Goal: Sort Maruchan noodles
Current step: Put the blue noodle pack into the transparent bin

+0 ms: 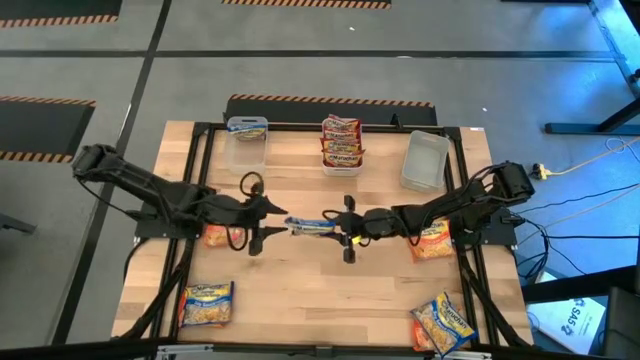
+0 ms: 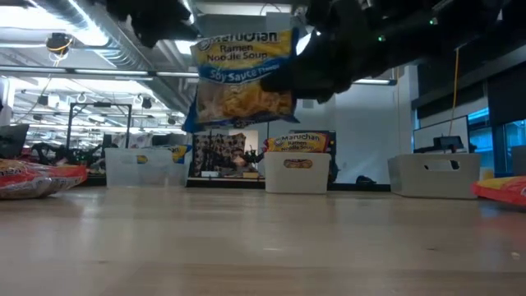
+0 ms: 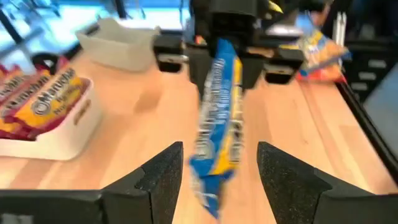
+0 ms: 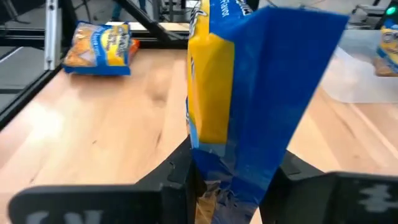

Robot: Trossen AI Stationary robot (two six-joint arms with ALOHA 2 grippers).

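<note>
While pinched upright in right gripper (image 1: 345, 224) at table centre, blue packet (image 1: 312, 226) hangs clear for handover; left gripper (image 1: 278, 219), at 9 o'clock, spread wide.

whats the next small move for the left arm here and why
Probably ease the left gripper forward and close on the blue noodle packet. The right gripper is shut on that packet and holds it in the air mid-table, and in the left wrist view the packet's free end hangs between the left arm's open fingers, unclamped. It looks like a handover.
</note>
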